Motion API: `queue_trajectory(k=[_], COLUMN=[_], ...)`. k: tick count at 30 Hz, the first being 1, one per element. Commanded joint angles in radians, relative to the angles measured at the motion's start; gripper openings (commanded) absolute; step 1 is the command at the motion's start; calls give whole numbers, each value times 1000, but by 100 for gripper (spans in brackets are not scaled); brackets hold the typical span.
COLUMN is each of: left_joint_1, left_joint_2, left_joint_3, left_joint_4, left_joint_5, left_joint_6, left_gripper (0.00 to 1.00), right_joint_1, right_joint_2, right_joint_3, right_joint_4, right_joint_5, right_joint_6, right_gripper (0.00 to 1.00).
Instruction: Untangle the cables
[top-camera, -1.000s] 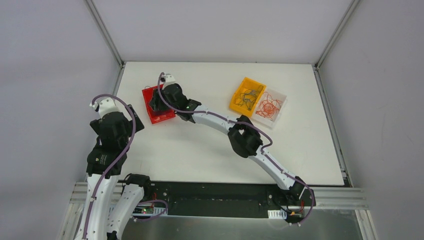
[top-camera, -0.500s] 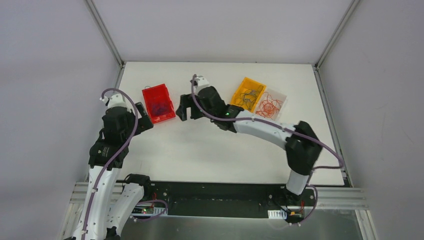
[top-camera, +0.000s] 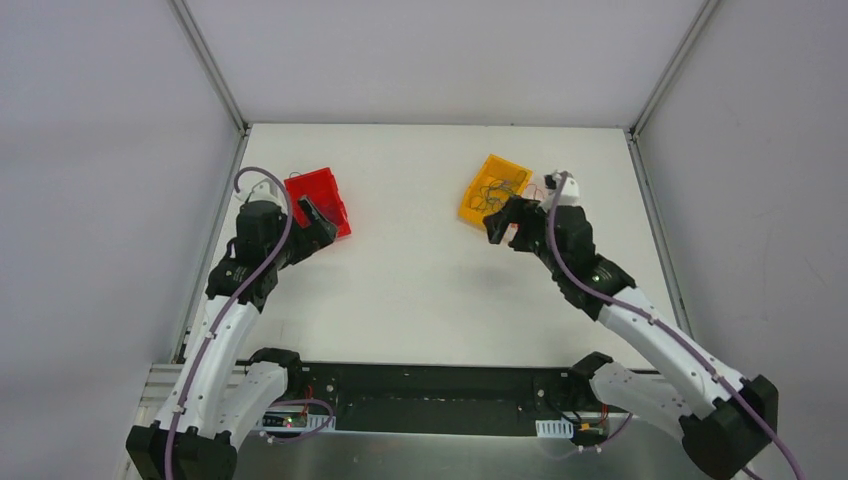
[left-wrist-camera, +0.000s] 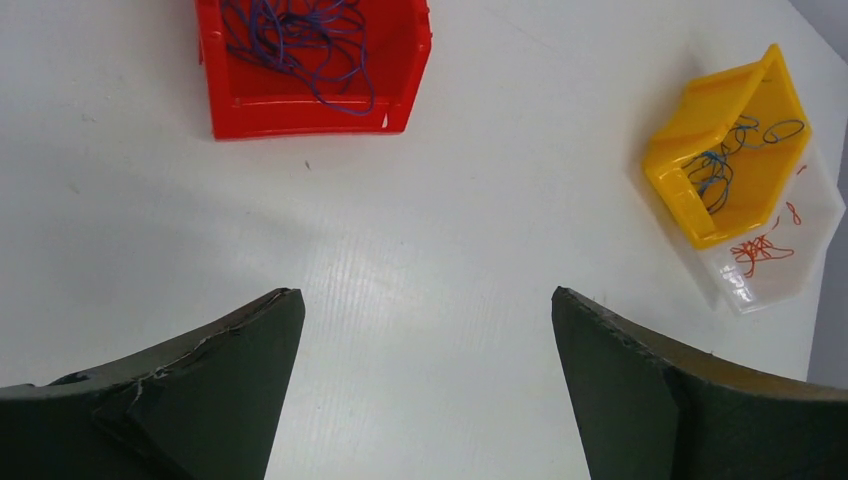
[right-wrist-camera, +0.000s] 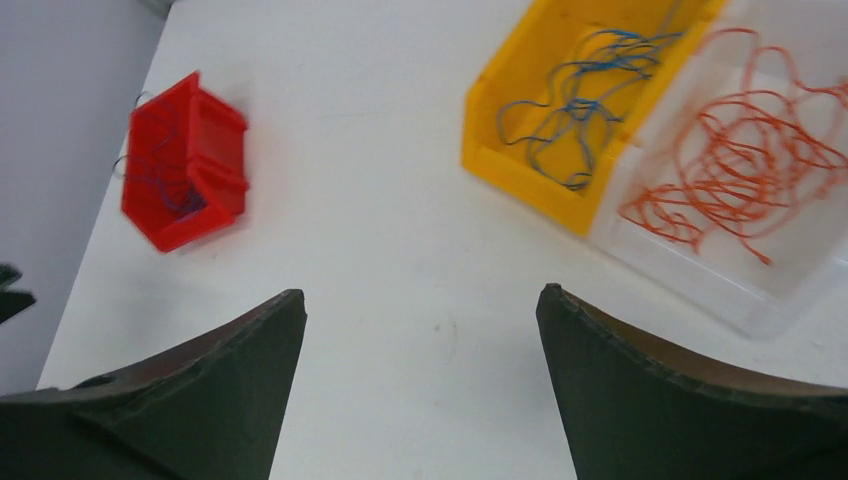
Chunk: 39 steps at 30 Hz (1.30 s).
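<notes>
Left tool (left-wrist-camera: 425, 295) and right tool (right-wrist-camera: 420, 295) stand wide and empty above the worktop (top-camera: 420, 290), probably because the cables (right-wrist-camera: 730, 190) already lie separated in the red bin (left-wrist-camera: 300, 115), yellow bin (right-wrist-camera: 520, 185) and clear bin (right-wrist-camera: 700, 280).

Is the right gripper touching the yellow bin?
Apart. In the right wrist view, bare table lies between the open right gripper and the yellow bin.
</notes>
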Motion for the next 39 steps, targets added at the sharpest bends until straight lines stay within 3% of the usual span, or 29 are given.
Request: queue_trajectory(k=[1,4,7,10,15,17,21,22,25,27,28,30,31,35,36,37,39], left_joint_1=[-22,-23,-23,-23,-23,-24,-24,-24,-14,14,30,44,54,128,132,135,135], left_joint_2=[13,82,154,194,131,89,-17,-33,23,141,224,306,348,620,603,565,611], left_joint_3=[-100,-145,-169,-211,-375,-451,-579,-610,-654,-685,-689,-638,-641,-675,-644,-584,-535], left_joint_4=[158,245,341,458,749,839,993,1032,1070,1197,1301,1302,1357,1715,1640,1466,1407], left_joint_5=[-7,2,-101,-214,-217,-276,-112,-125,-388,-354,-327,-296,-299,-201,-163,-123,-90], left_joint_6=[-93,-20,25,131,287,277,447,506,497,497,502,532,546,513,521,529,555], left_gripper=[99,99,99,99,96,98,95,92,99,99,97,94,94,94,93,91,84], right_joint_1=[-69,-122,-146,-154,-226,-254,-296,-308,-351,-412,-441,-474,-495,-525,-527,-528,-529], right_joint_2=[-167,-288,-397,-413,-241,-155,69,120,291,390,411,393,435,437,433,425,435], right_joint_3=[-166,-362,-600,-695,-725,-751,-750,-758,-762,-746,-732,-656,-635,-592,-582,-571,-562], right_joint_4=[5,131,449,602,819,957,1152,1200,1396,1466,1452,1240,1251,1173,1144,1105,1107], right_joint_5=[202,363,303,442,504,507,535,519,453,421,342,230,189,178,176,185,190], right_joint_6=[107,96,-82,-150,-195,-207,-272,-272,-303,-256,-255,-245,-244,-203,-204,-198,-197], right_gripper=[90,91,92,93,95,97,99,97,92,91,88,86,84,85,85,85,85])
